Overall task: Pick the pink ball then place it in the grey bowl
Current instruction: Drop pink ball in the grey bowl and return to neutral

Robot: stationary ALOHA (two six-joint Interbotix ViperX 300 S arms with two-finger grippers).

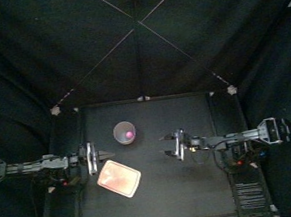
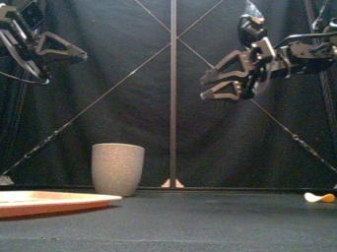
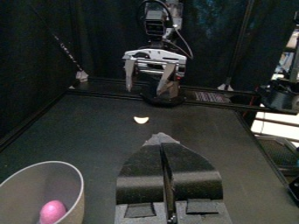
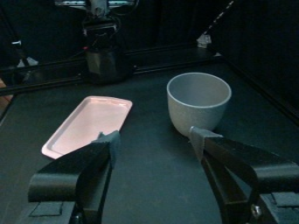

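Nearest me, toward the bench's [image 1: 187,191] front-left corner, lies a flat pink plastic tray [image 2: 46,202]. Behind it, left of the middle and closer to the back edge, a tall grey speckled cup [image 2: 117,167] stands upright, mouth up. It holds a small, smooth pink ball [image 3: 52,210] low inside. Being round, the ball shows no long axis or heading. Left fingers [image 3: 146,175] are clenched on nothing, right fingers [image 4: 100,166] released wide, both high above the bench.
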